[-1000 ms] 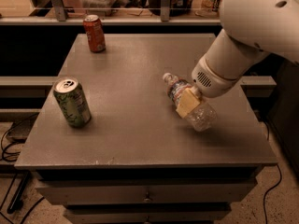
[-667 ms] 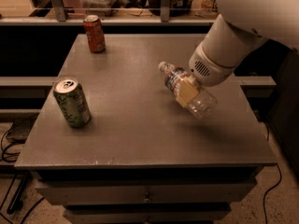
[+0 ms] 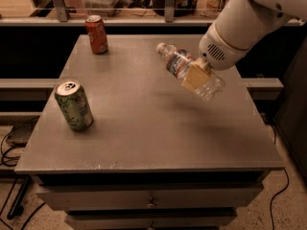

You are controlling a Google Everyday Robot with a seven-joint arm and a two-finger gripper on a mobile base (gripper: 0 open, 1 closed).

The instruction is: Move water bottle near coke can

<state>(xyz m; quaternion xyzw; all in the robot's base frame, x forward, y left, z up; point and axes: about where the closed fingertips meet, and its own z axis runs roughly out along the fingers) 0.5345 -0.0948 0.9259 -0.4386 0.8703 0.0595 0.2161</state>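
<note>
The water bottle (image 3: 180, 66) is clear and crinkled with a white cap and a red-blue-white label. It hangs in the air above the right half of the table, lying tilted, cap pointing up-left. My gripper (image 3: 195, 75) is shut on the water bottle's middle, its tan finger (image 3: 194, 77) across the front of the bottle. The white arm reaches in from the upper right. The coke can (image 3: 97, 34), red-orange with white lettering and a silver top, stands upright at the table's far left corner, well left of the bottle.
A green-patterned can (image 3: 74, 104) with a silver top stands near the left edge of the grey table (image 3: 144, 133). Drawers sit under the table top. A railing and shelves with clutter run along the back. Cables lie on the floor at left.
My gripper has lifted the water bottle off the table and carried it up and back, slightly toward the left. Both cans have stayed where they were.
</note>
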